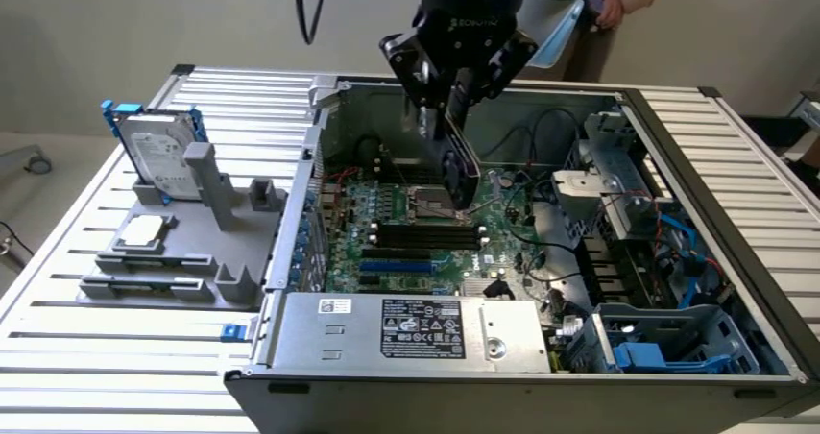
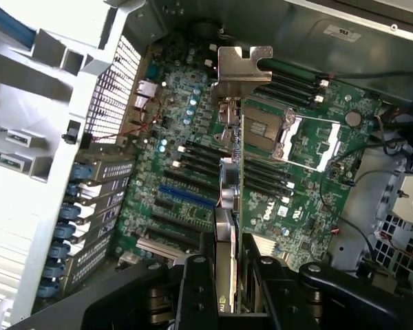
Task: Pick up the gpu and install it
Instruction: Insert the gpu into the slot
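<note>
Clamps the gpu [image 1: 460,165] edge-on in the clenched gripper [image 1: 451,108], silver bracket [image 2: 244,69] at the end away from the wrist. Holds it above the motherboard [image 1: 410,230], toward the far wall of the open computer case [image 1: 372,117].

Exterior overlooks from above; wrist nears the shared motherboard [image 1: 410,252] [image 2: 193,137].

A hard drive [image 1: 160,160] stands upright in a grey holder [image 1: 192,266] beside an open computer case [image 1: 423,400].
</note>
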